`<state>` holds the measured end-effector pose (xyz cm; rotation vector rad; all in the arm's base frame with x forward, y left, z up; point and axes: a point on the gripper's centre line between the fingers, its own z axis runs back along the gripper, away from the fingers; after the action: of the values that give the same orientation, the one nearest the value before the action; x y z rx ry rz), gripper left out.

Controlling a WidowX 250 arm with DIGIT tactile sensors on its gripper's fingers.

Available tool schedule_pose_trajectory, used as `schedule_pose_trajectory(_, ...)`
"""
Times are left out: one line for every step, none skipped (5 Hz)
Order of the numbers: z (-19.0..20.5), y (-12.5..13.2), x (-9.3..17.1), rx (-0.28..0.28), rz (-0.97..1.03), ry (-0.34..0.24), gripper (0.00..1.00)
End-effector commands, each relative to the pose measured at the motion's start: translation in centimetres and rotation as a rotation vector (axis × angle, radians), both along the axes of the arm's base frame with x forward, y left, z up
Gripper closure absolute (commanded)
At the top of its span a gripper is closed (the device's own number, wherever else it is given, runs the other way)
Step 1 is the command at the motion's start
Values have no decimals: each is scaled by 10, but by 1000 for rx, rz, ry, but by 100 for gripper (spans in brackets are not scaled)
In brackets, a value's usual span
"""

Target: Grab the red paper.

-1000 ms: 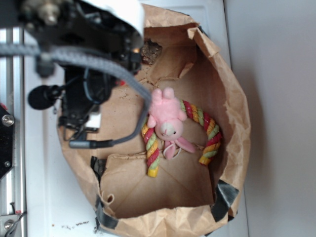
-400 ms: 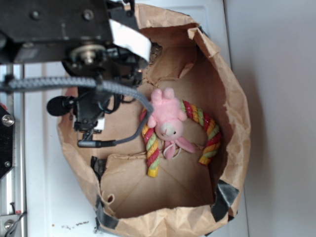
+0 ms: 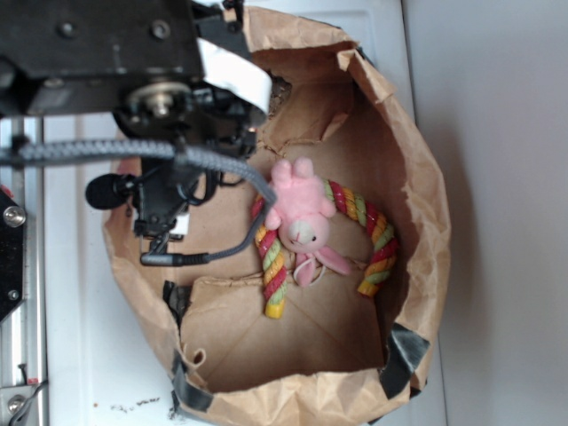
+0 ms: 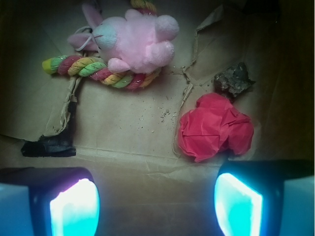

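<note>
In the wrist view the red paper lies crumpled on the brown bag floor, just ahead of the right fingertip and right of centre. My gripper is open, its two glowing pads wide apart with bare paper floor between them. The red wad touches neither pad. In the exterior view the arm hangs over the bag's upper left and hides the red paper; the fingers there are hidden too.
A pink plush bunny lies on a red-yellow-green rope ring inside the brown paper bag. A small dark brown lump sits just beyond the red paper. Black tape marks the bag floor at left.
The arm has shifted slightly over the bag's upper left, now partly covering the dark lump. Between 0.4 s ago and now it has barely moved.
</note>
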<state>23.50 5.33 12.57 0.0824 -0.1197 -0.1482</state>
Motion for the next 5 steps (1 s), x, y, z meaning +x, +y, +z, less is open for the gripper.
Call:
schedule_pose_trajectory(6, -3, 3, -1, -11, -19, 0)
schedule_pose_trajectory(6, -3, 3, -1, -11, -19, 0)
schedule_pose_trajectory(0, 4, 11, 0, 13, -30, 0)
schedule_pose_trajectory(-1, 18, 27, -3, 70, -34, 0)
schedule_pose_trajectory(-11, 29, 41, 11, 99, -34, 0)
